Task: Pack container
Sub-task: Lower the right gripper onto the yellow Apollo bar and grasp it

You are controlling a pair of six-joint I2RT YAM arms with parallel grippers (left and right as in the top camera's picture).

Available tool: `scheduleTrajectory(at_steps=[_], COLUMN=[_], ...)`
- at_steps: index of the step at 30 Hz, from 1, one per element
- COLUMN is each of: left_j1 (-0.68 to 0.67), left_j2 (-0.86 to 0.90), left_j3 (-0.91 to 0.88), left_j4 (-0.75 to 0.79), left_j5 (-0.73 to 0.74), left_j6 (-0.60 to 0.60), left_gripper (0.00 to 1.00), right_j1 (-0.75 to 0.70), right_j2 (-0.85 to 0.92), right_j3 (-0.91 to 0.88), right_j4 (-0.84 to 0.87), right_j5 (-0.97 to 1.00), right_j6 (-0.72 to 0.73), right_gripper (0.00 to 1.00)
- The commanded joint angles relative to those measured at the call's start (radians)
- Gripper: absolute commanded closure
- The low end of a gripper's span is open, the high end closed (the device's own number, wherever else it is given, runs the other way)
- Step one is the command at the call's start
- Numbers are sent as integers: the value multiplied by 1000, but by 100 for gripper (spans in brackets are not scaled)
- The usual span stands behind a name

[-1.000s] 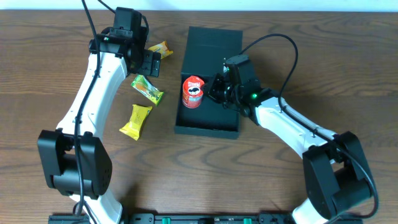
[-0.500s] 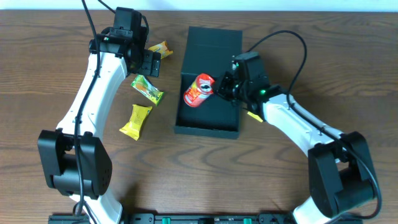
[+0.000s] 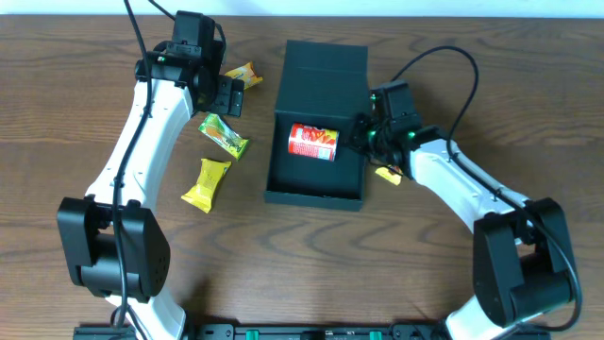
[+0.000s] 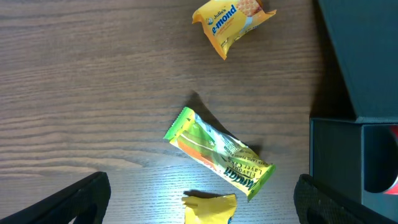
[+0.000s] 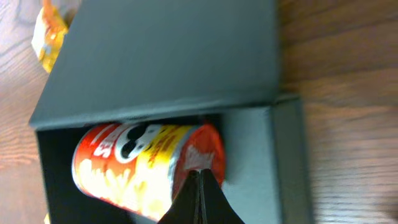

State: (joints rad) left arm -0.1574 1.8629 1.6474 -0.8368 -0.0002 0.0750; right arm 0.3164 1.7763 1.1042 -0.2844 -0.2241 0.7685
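Now the red can [image 3: 312,142] lies sideways inside the open container [image 3: 311,196] at mid-frame, with the right gripper [image 5: 199,200] clenched empty at its end; next, the spread left gripper [image 3: 229,94] probably needs to descend onto the green packet [image 4: 219,155].

On my left wrist feed the container [image 4: 364,56] runs off the right edge, red can [image 4: 394,182] just a sliver there, yellow packet [image 4: 209,208] cropped at the bottom, overhead I see a small yellow wrapper [image 3: 388,174] mostly under the right arm [image 3: 444,179].
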Motion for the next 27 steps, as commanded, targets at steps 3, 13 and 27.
scheduleTrajectory(at_steps=[3, 13, 27], left_j1=[2, 2, 2], left_j2=[0, 0, 0], left_j3=[24, 24, 24], left_j4=[-1, 0, 0], left_j5=[-7, -7, -8], left_j6=[-11, -11, -11], left_gripper=[5, 5, 5], right_j1=[-50, -56, -48], right_j2=[-6, -9, -9], right_j3=[135, 478, 62], right_j4=[-86, -975, -562], right_j5=[16, 430, 344], right_j6=[-68, 49, 143], right_gripper=[99, 69, 76])
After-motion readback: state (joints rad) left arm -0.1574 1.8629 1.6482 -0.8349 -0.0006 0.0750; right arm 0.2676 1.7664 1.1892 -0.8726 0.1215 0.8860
